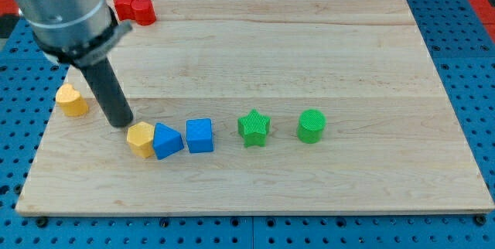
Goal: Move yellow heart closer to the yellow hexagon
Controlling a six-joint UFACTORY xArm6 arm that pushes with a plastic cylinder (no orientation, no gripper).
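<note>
Pale wood, with long grain lines running across the view, makes up the board (309, 48), which sits on a blue pegboard surface (472, 17).

Nearest the view's bottom is a row of small blocks. From the view's left it runs: the yellow hexagon (141, 138), the blue triangle (167, 141) touching the hexagon's right side, then the blue cube (199, 135) just beside the triangle. Further right, apart from these, stand the green star (254, 127) and the green cylinder (312, 125), with a gap between them.

A little farther back, near the board's left edge, lies the yellow heart (72, 100). It is well apart from the hexagon, up and to the view's left of it. Its lobes seem to face the view's top and its narrower end the view's bottom, but the shape is too small to give its long axis with confidence.

Between heart and hexagon stands the dark rod. My tip (121, 123) rests on the wood just up and left of the hexagon, very close to it; whether it touches I cannot tell. It is a plain rod with nothing to open, and it holds nothing. It stands clear of the heart.

Farthest back, at the board's top left, sit a red cylinder and a red star, the star partly behind the grey arm housing (62, 5).
</note>
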